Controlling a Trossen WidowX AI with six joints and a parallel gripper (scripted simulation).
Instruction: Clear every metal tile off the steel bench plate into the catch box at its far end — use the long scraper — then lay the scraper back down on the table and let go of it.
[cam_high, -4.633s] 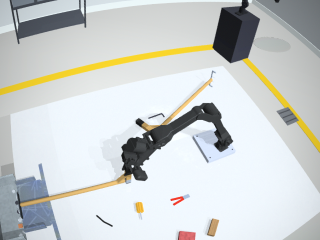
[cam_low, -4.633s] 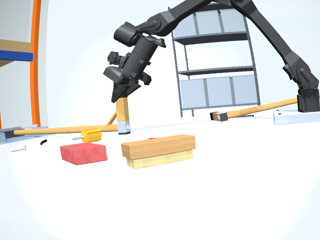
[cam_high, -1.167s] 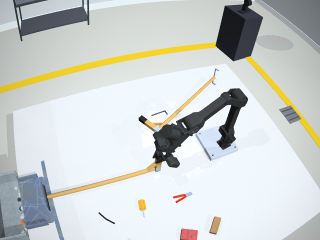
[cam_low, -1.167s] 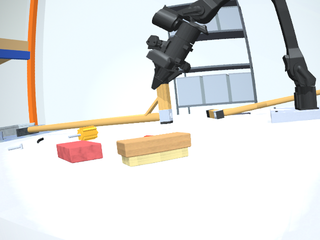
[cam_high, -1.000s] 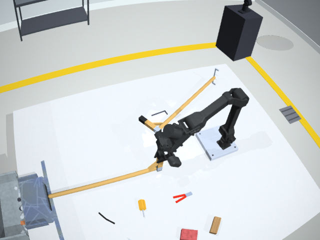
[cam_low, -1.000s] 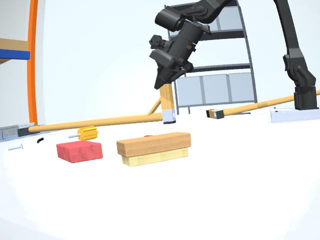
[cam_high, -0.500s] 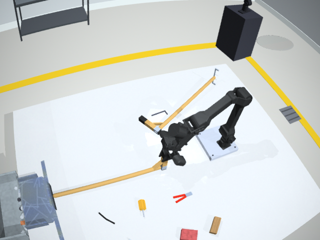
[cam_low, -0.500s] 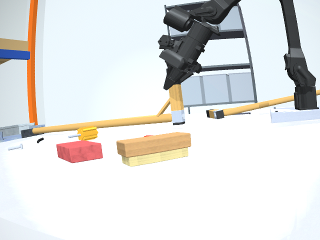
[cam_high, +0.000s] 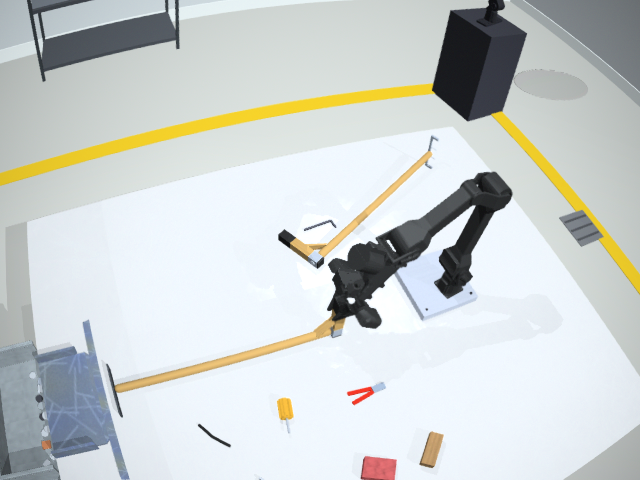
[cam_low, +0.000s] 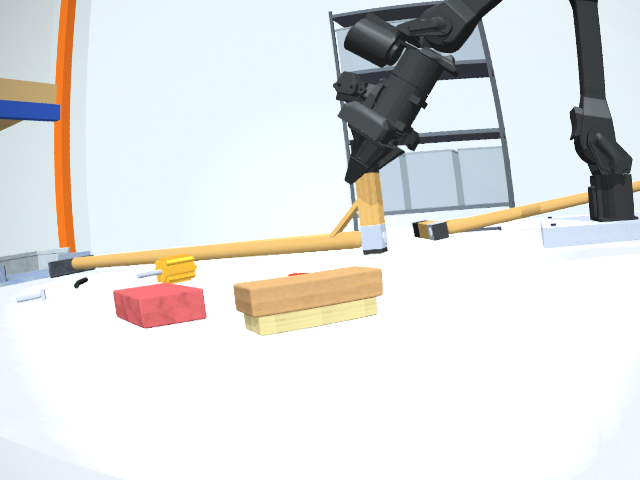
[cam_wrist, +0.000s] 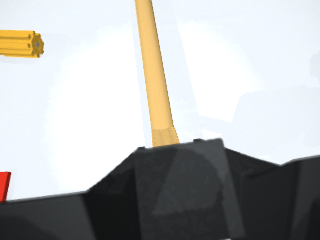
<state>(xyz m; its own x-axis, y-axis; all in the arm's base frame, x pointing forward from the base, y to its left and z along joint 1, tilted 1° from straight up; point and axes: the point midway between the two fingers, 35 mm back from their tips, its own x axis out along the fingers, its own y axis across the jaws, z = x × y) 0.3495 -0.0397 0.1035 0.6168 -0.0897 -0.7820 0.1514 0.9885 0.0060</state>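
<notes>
My gripper (cam_high: 337, 313) (cam_low: 368, 169) is shut on the upright wooden grip of the long scraper (cam_high: 222, 363) (cam_low: 232, 249) (cam_wrist: 156, 75). The scraper's pole runs left from it. Its dark blade (cam_high: 114, 390) (cam_low: 63, 267) is just off the near edge of the steel bench plate (cam_high: 77, 400), on the gripper's side. The catch box (cam_high: 18, 400) is at the plate's far end. Several small white, dark and orange pieces show along the seam of plate and box; I cannot tell whether all are inside. I see no tile on the plate's visible top. The fingertips are partly hidden.
A second wooden pole tool (cam_high: 382, 198) with a hooked end lies behind the gripper, near a hex key (cam_high: 319, 225). Red-handled pliers (cam_high: 361, 393), a yellow screwdriver (cam_high: 285, 408), a black strip (cam_high: 212, 435), a red block (cam_high: 378, 468) and a wooden block (cam_high: 431, 449) lie in front.
</notes>
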